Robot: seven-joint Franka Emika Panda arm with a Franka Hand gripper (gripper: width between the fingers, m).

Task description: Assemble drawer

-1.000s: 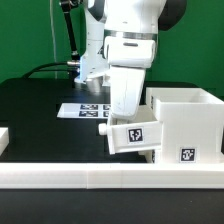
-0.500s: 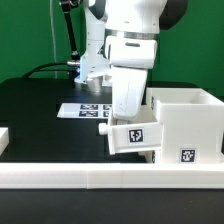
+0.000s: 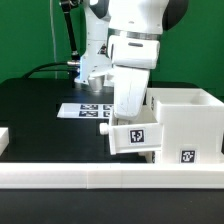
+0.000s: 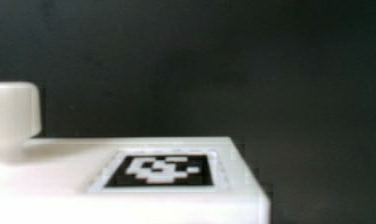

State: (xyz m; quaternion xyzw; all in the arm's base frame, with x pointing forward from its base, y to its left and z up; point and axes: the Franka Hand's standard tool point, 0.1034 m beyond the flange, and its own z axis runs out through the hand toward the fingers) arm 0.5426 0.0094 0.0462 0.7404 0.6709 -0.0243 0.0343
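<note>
The drawer housing (image 3: 185,125) stands on the black table (image 3: 40,110) at the exterior view's right, with 1 tagged tray (image 3: 132,137) at its open side beneath the arm. Rigid, light, smooth plastic likely; grip thin walls. Whether the fingers are spread or closed cannot be determined.

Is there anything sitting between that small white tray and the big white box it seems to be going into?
Nothing visible does. The small tray already sits against the housing on the exterior view's left side, with no loose part between them. The tray's front wall hides the gripper, so whether it is gripping cannot be told.
</note>
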